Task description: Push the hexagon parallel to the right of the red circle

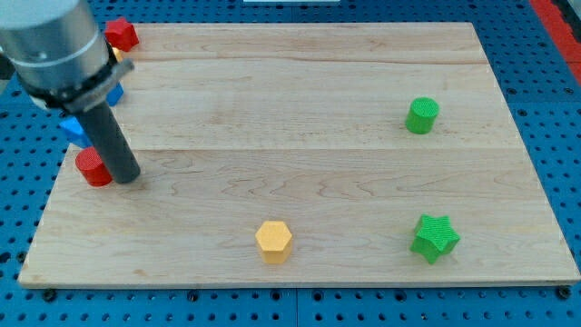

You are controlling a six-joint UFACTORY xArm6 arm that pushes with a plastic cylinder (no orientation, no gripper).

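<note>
- My tip (128, 175), a bare rod grasping nothing, rests just right of the red circular block (92, 169).
- The yellow hexagonal block (273, 242) sits at the wooden tabletop's (300, 136) bottom centre.
- Best approach: circle beneath it, then push up-left.

Green cylinder block (422, 115) sits on the wooden board (300, 91); green star block (435, 238) lies below it.

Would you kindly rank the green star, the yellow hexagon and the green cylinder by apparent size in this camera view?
1. green star
2. yellow hexagon
3. green cylinder
The cylinder lies further up the view, perhaps farther away, so its last place is unsure.
</note>
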